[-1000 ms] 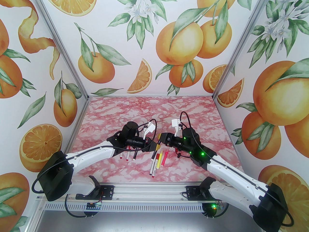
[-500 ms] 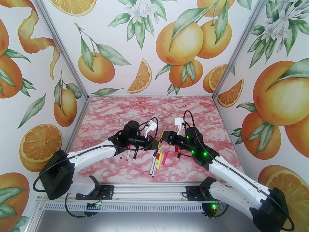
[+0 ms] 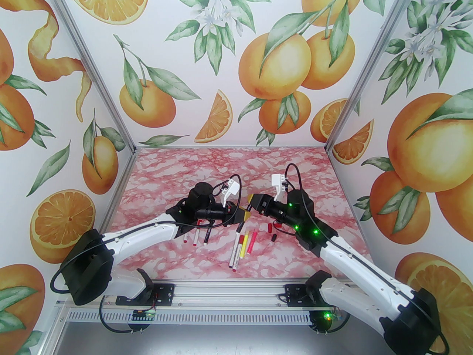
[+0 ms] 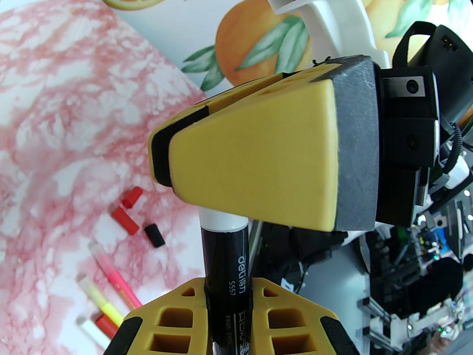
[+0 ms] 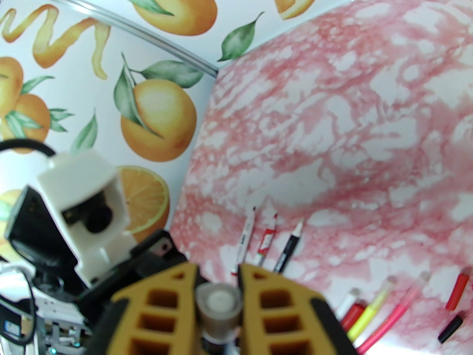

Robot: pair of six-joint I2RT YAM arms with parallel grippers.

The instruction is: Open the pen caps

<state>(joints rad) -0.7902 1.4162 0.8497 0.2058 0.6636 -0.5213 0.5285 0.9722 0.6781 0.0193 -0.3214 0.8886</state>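
Your right gripper [image 3: 252, 200] has drawn back toward 1 o'clock since a second ago, baring two short red plastic caps [image 3: 270, 228] and a short black plastic cap [image 3: 274, 237] on the pink marbled table [image 3: 207, 168]. From the left, three slim plastic pens [image 3: 196, 234] lie under your left arm [image 3: 147, 231]. Your left gripper [image 3: 242, 215] is clamped around a slim black-barrelled plastic pen [image 4: 226, 261]. At its 1 o'clock the right gripper pinches that pen's far end, a pale cylindrical cap [image 5: 218, 309]; you cannot tell whether it has parted from the barrel. White, yellow and pink slim pens [image 3: 244, 245] fan out at 6 o'clock of both grippers
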